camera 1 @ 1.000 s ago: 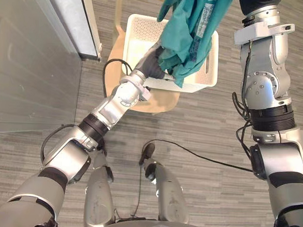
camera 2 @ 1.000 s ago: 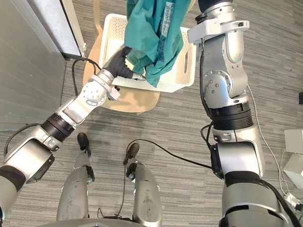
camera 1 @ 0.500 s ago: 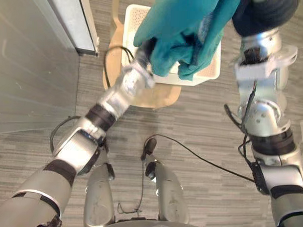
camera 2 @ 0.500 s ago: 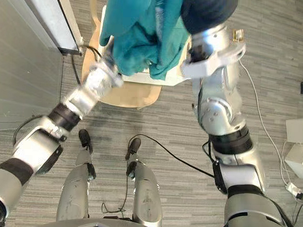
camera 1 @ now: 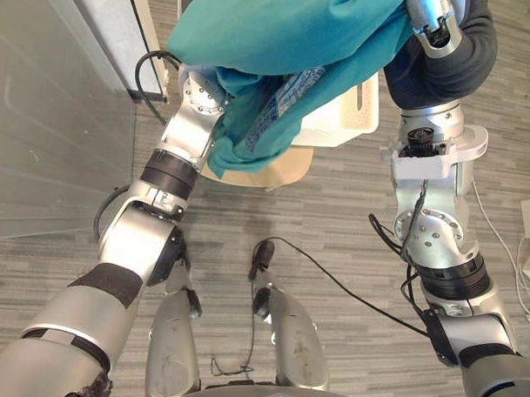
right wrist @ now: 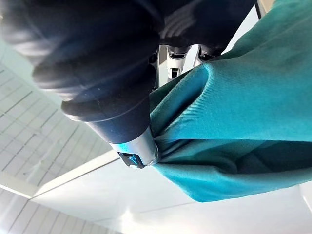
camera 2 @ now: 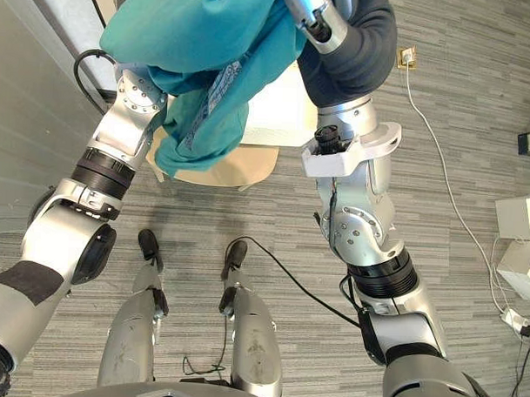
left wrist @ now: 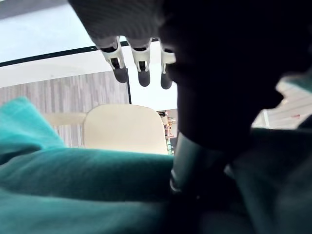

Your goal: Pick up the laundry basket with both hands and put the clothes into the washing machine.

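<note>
A teal garment [camera 1: 279, 42] hangs high above the white laundry basket [camera 1: 351, 114], stretched between my two arms and dangling over the basket's near left side. My right hand [camera 1: 428, 21] is at its right end, shut on the garment [right wrist: 234, 122]: thumb and fingers [right wrist: 175, 56] pinch a fold. My left forearm [camera 1: 194, 118] runs up under the cloth. In the left wrist view the left hand's fingers [left wrist: 139, 68] are straight and hold nothing, with the garment [left wrist: 83, 190] lying across the wrist. The basket rests on a tan chair [camera 1: 248, 172].
A tall grey panel with a pale frame [camera 1: 42, 112] stands close on the left. White boxes [camera 2: 519, 216] sit on the floor at the far right. Grey wood-pattern flooring [camera 1: 351, 219] lies around the chair.
Both arms have moved and brought the teal garment towards the camera. It now spreads wide between them instead of hanging bunched.
</note>
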You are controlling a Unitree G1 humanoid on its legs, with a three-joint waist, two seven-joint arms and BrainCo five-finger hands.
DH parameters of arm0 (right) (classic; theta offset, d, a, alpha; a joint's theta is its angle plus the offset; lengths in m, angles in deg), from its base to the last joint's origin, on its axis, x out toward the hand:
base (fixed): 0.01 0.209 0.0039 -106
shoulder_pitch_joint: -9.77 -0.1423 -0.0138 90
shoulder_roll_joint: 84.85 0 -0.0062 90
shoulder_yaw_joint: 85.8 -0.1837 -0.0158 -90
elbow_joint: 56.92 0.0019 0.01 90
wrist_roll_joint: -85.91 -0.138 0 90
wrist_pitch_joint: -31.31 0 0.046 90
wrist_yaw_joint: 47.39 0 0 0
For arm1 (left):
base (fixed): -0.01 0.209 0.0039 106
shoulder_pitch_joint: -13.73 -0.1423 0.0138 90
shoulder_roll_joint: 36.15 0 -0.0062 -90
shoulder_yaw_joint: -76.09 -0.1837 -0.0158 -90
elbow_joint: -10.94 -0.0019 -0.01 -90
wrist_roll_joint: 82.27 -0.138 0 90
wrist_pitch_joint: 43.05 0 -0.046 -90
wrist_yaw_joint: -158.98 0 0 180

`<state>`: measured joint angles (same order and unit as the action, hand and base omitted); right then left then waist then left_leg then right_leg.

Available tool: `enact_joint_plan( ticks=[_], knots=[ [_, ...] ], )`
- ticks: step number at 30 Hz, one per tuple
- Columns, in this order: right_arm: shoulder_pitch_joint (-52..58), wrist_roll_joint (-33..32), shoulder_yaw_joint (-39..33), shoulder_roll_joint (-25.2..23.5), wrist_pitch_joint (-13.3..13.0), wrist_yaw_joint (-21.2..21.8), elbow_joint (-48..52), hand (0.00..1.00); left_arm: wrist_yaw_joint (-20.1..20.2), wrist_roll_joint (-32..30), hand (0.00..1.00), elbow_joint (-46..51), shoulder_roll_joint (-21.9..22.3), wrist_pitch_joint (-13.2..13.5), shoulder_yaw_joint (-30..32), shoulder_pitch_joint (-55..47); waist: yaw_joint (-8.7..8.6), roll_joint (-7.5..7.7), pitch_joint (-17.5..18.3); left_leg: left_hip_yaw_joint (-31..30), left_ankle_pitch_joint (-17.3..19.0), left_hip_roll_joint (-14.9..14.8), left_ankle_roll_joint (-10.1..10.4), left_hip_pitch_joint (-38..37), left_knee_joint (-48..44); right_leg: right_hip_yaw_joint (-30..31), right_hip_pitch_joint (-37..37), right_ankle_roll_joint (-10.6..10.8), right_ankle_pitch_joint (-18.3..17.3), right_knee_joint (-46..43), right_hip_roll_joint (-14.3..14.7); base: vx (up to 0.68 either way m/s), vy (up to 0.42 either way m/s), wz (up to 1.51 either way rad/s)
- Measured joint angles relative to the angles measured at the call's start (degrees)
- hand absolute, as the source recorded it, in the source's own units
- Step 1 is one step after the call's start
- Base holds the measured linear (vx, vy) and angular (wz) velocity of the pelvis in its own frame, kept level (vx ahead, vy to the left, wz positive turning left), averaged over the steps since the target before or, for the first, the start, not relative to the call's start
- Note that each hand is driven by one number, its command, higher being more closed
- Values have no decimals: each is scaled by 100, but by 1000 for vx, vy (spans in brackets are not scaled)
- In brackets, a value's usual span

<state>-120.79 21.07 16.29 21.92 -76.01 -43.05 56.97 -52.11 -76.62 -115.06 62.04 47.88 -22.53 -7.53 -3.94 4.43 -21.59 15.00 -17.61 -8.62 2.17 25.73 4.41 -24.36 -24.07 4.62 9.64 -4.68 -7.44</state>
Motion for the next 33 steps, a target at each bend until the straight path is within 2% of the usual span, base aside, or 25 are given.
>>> enact_joint_plan(
  ticks=[1,2,5,10,16,23,27,28,33],
  knots=[
    [-1,4,-41,-34,0,-23,-2,100,95,291,100,157,-6,67,-27,-94,5,0,0,-6,1,8,2,5,0,-5,0,-1,2,3,-7,53,-85,9],
    [-1,6,-165,-82,0,-166,-16,100,352,1013,100,633,-6,259,-125,-399,33,-1,0,-23,-3,28,-3,18,0,-18,3,1,20,22,-19,49,-72,7],
    [-12,8,-347,-79,1,-247,-52,100,598,1724,100,1111,7,533,-414,-912,60,-2,1,-69,-23,66,-30,21,1,-60,52,-12,50,86,-38,64,-81,9],
    [-98,4,-419,-50,0,-369,-434,100,824,2426,100,1165,64,685,-560,-1099,61,-9,5,-84,-23,100,-31,23,2,-81,96,0,89,155,-56,45,-61,3],
    [-97,6,-443,73,0,-460,-515,100,887,2713,100,1322,69,846,-654,-1272,62,-23,12,-81,11,107,10,24,3,-70,94,13,95,165,-65,29,-60,-1],
    [-36,228,-444,73,1,-597,-514,100,984,2912,100,1716,67,918,-716,-1719,117,-199,105,-67,50,128,12,31,3,-51,75,14,96,165,-87,33,-46,0],
    [-33,228,-444,73,1,-609,-514,100,1037,2922,100,1742,65,926,-721,-1732,133,-225,119,-52,49,129,2,31,2,-34,63,13,97,166,-87,41,-49,-2],
    [-33,228,-444,73,1,-608,-514,0,1054,2932,100,1742,66,926,-728,-1733,139,-225,119,-45,38,130,-12,31,2,-27,58,13,98,166,-87,48,-55,-3],
    [41,260,-431,71,19,-605,-514,0,1195,3204,100,1745,166,926,-789,-1739,190,-225,119,-43,30,133,-23,31,2,-23,55,-10,116,166,-88,32,-33,0]
  ],
)
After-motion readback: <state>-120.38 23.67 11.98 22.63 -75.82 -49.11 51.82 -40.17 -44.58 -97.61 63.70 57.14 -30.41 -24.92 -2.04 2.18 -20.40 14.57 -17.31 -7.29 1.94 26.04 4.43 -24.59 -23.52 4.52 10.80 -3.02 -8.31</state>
